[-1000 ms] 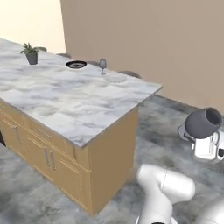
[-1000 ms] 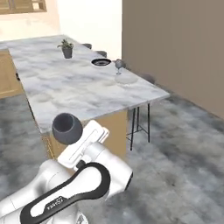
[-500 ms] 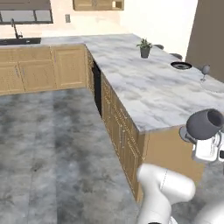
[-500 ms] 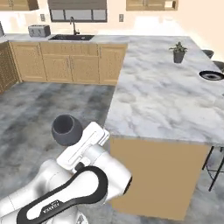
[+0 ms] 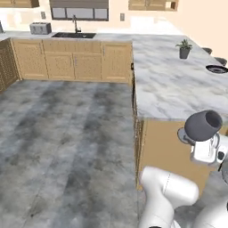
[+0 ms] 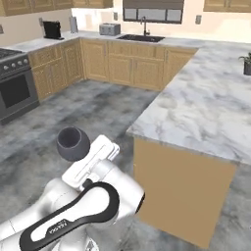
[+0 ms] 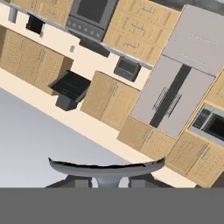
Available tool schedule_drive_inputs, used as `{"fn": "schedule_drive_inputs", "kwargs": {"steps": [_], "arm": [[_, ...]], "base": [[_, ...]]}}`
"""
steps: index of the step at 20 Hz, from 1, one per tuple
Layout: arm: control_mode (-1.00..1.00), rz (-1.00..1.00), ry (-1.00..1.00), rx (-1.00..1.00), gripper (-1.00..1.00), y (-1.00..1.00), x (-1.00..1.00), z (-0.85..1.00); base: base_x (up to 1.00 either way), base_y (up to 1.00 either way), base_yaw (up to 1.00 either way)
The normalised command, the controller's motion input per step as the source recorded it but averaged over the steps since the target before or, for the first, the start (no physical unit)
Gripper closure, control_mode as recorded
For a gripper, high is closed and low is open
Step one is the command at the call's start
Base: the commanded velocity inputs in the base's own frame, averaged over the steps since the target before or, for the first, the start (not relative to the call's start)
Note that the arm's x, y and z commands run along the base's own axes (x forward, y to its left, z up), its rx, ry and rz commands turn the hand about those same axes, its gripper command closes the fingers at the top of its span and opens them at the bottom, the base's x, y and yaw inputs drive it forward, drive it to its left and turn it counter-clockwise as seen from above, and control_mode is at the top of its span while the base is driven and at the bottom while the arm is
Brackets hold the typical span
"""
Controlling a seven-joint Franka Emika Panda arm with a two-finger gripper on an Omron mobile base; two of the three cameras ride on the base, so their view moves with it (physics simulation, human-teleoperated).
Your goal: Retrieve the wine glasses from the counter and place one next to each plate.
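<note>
A smoky-grey wine glass (image 5: 202,126) rides in my gripper (image 5: 197,139), which is shut on it low at the right of the left base view. From the right base camera the glass's bowl (image 6: 72,143) sits just beyond the white hand of my gripper (image 6: 82,155). In the hand view a dark curved part of the glass (image 7: 107,167) lies right above my gripper (image 7: 107,183). The dark plate (image 5: 217,69) lies at the far right of the marble island (image 5: 173,93). The white plate is out of view.
A potted plant (image 5: 184,48) stands on the island beyond the plate. A back worktop with a sink (image 5: 73,34) and a toaster (image 5: 40,28) runs along the wall. A black oven (image 6: 14,88) is at the left. Grey floor (image 5: 67,147) lies open to the left.
The whole picture has swung as the base turned left: the island slid right and the back wall with the sink came into view. The glass stays in my gripper.
</note>
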Motion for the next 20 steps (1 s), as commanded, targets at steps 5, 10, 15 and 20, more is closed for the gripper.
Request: {"fn": "schedule_drive_inputs", "kwargs": {"steps": [5, 10, 15, 20], "arm": [[1.00, 0.00, 0.00, 0.00, 1.00, 0.00, 0.00, 0.00], [1.00, 0.00, 0.00, 0.00, 1.00, 0.00, 0.00, 0.00], [1.00, 0.00, 0.00, 0.00, 1.00, 0.00, 0.00, 0.00], [1.00, 0.00, 0.00, 0.00, 1.00, 0.00, 0.00, 0.00]], "base": [[-1.00, -1.00, 0.01], [-1.00, -1.00, -0.01], [-0.86, -1.00, 0.04], [-0.51, -1.00, 0.13]]}}
